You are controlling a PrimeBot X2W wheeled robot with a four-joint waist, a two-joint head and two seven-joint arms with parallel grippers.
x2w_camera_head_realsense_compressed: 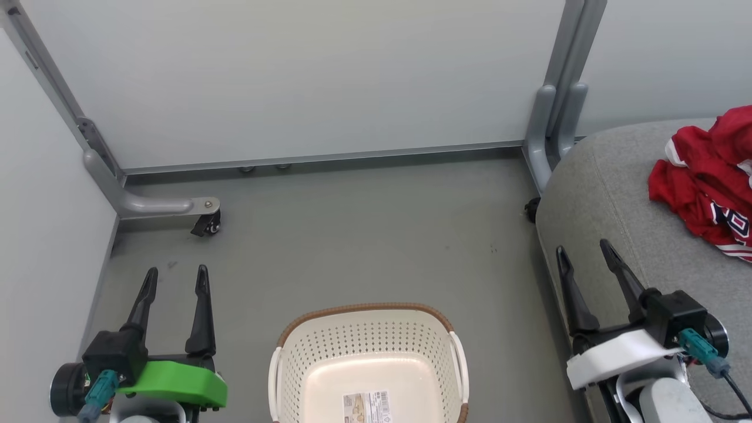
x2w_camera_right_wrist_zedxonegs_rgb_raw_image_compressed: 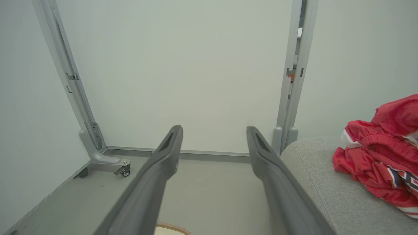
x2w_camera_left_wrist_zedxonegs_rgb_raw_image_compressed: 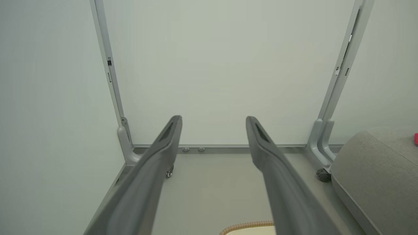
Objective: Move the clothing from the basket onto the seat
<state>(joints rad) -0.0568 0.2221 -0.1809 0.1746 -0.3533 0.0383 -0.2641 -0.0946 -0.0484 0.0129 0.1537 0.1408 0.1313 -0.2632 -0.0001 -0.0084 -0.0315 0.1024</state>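
The red clothing (x2w_camera_head_realsense_compressed: 705, 182) lies heaped on the grey seat (x2w_camera_head_realsense_compressed: 611, 194), well to the right of the basket (x2w_camera_head_realsense_compressed: 367, 306). The left tool (x2w_camera_head_realsense_compressed: 178, 271) left of the basket and the right tool (x2w_camera_head_realsense_compressed: 582, 247) right of it are both released, fingers spread.

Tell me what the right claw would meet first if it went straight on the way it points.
Probably the white partition panel: the open right claw aims at it with nothing between. The seat lies just beside that line, so one finger might graze it; depth is unclear.
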